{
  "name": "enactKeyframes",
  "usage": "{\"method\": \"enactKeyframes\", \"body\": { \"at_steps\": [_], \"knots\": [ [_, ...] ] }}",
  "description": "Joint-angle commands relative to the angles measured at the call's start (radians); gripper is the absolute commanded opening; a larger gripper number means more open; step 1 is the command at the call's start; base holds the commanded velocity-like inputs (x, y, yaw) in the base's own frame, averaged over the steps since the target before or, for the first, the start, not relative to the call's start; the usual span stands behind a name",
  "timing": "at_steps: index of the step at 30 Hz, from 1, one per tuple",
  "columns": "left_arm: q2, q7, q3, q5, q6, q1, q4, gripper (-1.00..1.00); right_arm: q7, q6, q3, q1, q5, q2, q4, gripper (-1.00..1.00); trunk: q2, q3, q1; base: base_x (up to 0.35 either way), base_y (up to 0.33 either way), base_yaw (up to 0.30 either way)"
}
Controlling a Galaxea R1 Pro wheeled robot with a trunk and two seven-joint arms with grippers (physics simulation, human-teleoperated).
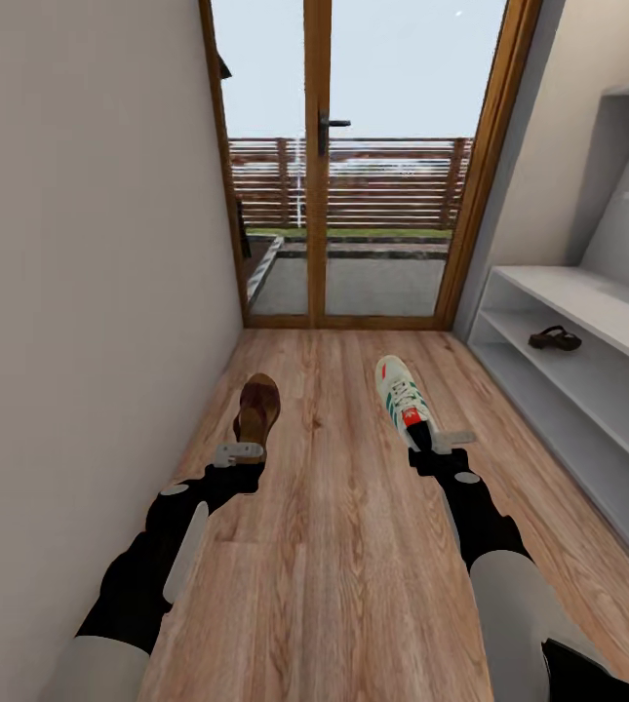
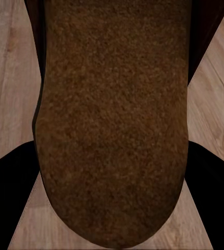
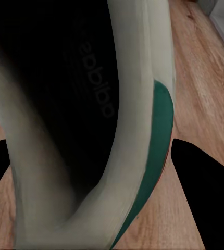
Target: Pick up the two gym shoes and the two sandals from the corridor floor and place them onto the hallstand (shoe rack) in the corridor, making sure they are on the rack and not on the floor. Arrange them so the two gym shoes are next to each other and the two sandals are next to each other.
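Our left gripper (image 1: 240, 454) is clamped on the heel of a brown sandal (image 1: 256, 409), and our right gripper (image 1: 441, 444) appears to be clamped on the heel of a white sneaker (image 1: 403, 398), both above the wood floor (image 1: 343, 546). A second sandal (image 1: 554, 338) lies on the shoe rack (image 1: 587, 312), lower shelf.

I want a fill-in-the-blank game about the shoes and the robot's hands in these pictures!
1. The left hand is at the heel of a brown ____.
2. The right hand is at the heel of a white gym shoe with ____ stripes.
3. Another sandal already lies on a shelf of the grey ____.
4. At the corridor's end is a glass ____ with a wooden frame.

Missing words: sandal; green; hallstand; door
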State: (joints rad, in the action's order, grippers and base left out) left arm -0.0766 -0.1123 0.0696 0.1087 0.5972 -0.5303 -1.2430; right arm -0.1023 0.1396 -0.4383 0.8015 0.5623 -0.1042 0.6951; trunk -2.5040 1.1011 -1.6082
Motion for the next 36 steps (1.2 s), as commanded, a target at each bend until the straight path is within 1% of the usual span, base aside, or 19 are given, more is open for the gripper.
{"method": "enactKeyframes", "body": {
  "at_steps": [1, 12, 17, 36],
  "knots": [
    [0.000, 0.002, -0.001, 0.011, 0.006, 0.000, -0.001, -1.00, -0.010, 0.003, -0.007, 0.001, 0.010, -0.002, 0.003, -1.00, 0.000, 0.001, 0.000, 0.346, 0.000, 0.000],
    [0.000, 0.001, -0.001, 0.011, 0.006, 0.000, -0.001, -1.00, -0.010, 0.003, -0.007, 0.001, 0.010, -0.002, 0.003, -1.00, 0.000, 0.001, 0.000, 0.346, 0.000, -0.001],
    [0.000, 0.001, -0.001, 0.011, 0.006, 0.000, -0.001, -1.00, -0.010, 0.003, -0.007, 0.001, 0.010, -0.002, 0.003, -1.00, 0.000, 0.001, 0.000, 0.346, 0.000, -0.066],
    [0.000, 0.000, -0.001, 0.011, 0.006, 0.000, -0.001, -1.00, -0.010, 0.003, -0.007, 0.001, 0.010, -0.002, 0.003, -1.00, 0.000, 0.001, 0.000, 0.346, 0.000, -0.243]
  ]
}}
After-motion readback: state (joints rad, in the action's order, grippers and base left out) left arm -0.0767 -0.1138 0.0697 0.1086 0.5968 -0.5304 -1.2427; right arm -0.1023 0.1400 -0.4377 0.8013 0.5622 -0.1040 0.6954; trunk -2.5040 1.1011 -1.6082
